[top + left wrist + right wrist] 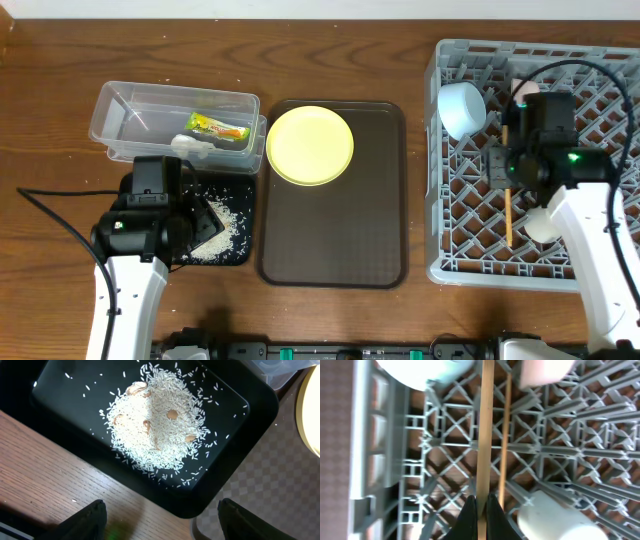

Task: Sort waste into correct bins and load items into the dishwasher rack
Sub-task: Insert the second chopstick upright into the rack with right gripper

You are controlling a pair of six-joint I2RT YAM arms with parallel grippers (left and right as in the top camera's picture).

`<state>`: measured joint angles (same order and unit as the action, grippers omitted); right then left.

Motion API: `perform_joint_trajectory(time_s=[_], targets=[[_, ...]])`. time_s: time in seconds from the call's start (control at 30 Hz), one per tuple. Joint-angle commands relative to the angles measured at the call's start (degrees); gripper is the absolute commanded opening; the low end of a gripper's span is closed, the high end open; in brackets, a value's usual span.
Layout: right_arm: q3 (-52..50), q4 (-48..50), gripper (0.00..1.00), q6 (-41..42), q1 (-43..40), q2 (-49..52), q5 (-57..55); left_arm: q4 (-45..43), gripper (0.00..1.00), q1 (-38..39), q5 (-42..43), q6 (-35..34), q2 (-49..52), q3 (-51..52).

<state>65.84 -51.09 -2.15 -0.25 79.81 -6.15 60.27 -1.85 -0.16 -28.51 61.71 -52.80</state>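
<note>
My right gripper (481,502) is shut on one wooden chopstick (485,435) over the grey dishwasher rack (450,230); a second chopstick (506,435) lies beside it. The light blue bowl (462,108), the pale cup (543,224) and a pale bowl (545,370) sit in the rack. My left gripper (161,510) is open and empty over the near corner of the black tray (65,385), which holds a pile of rice grains (155,425). The clear tub (175,100) holds the snack wrapper (218,128) and the tissue (195,148). The yellow plate (310,145) rests on the brown tray.
The dark brown serving tray (335,230) lies between the black tray and the rack. A few tan bits lie in the rice pile. Bare wooden table runs along the front and left edges.
</note>
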Motion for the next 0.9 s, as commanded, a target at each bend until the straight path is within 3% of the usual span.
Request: perform_joint_trajectory(time_s=[0.0, 0.13, 0.3, 0.37, 0.87], targets=[[0.1, 0.2, 0.01, -3.1, -2.0, 1.4, 0.6, 0.3, 0.74, -0.3, -0.3, -0.3, -0.3, 0.4], [0.1, 0.6, 0.03, -3.1, -2.4, 3.9, 0.5, 0.3, 0.74, -0.3, -0.3, -0.3, -0.3, 0.4], [0.1, 2.9, 0.39, -3.1, -2.4, 5.7, 0.2, 0.4, 0.74, -0.3, -0.3, -0.3, -0.3, 0.4], [0.2, 3.8, 0.47, -3.1, -2.4, 5.4, 0.2, 0.5, 0.74, -0.3, -0.3, -0.3, -0.3, 0.4], [4.4, 5.4, 0.51, -0.2, 1.5, 0.6, 6.3, 0.5, 0.74, -0.3, -0.3, -0.3, -0.3, 0.4]])
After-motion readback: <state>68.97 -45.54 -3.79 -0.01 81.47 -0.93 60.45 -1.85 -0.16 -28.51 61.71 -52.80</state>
